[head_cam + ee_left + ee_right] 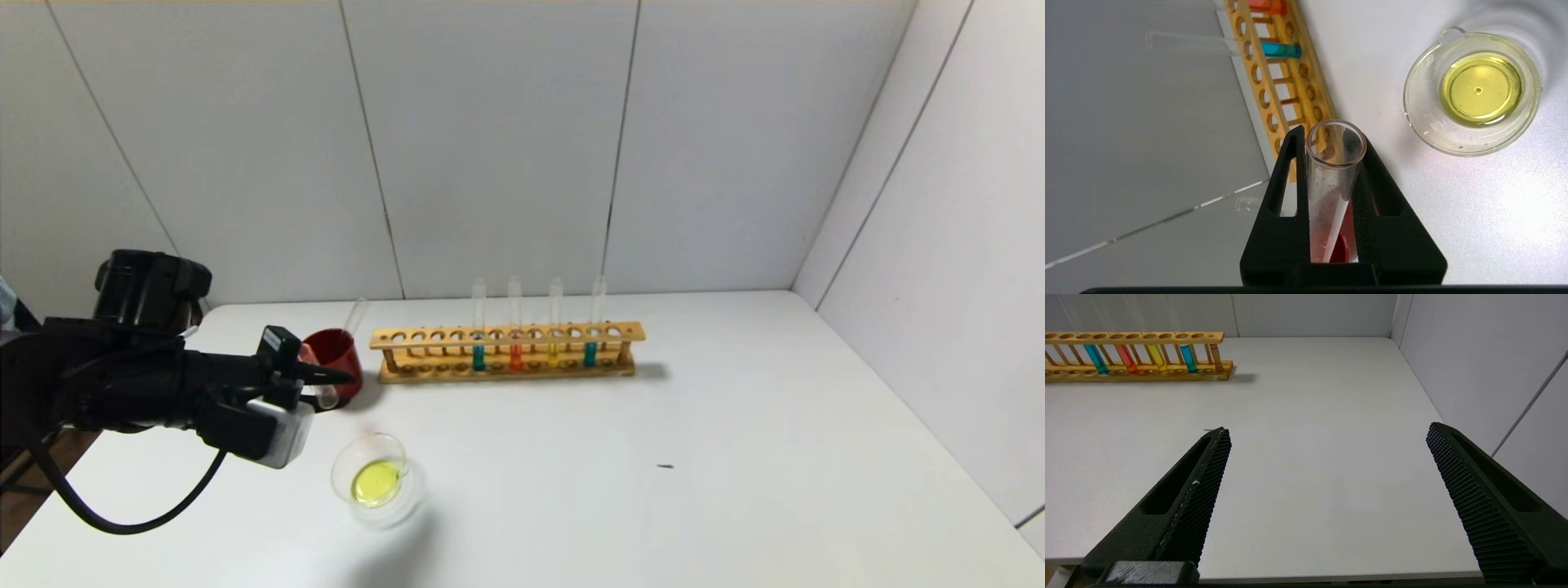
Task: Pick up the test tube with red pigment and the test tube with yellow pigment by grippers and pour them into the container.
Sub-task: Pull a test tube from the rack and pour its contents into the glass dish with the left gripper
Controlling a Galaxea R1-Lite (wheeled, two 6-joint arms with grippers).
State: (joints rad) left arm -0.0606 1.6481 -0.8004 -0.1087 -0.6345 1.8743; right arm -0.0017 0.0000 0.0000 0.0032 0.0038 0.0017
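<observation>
My left gripper (339, 377) (1333, 136) is shut on a clear test tube (1331, 183) near its open mouth and holds it tilted over the dark red cup (331, 349). Pinkish-red liquid shows in its lower part; red shows behind its lower end. The container (347, 465) (1421, 110), in front of the cup, holds a shallow yellow pool. A red-pigment tube (516, 357) (1126, 359) and a yellow-pigment tube (553, 355) (1156, 358) stand in the wooden rack (506, 335). My right gripper (1327, 430) is open and empty over the table's near right edge, out of the head view.
Two teal tubes (478, 357) (590, 354) stand in the rack beside the red and yellow ones. Another clear tube (355, 314) leans in the cup. White walls close the table at the back and right. A small dark speck (665, 466) lies on the table.
</observation>
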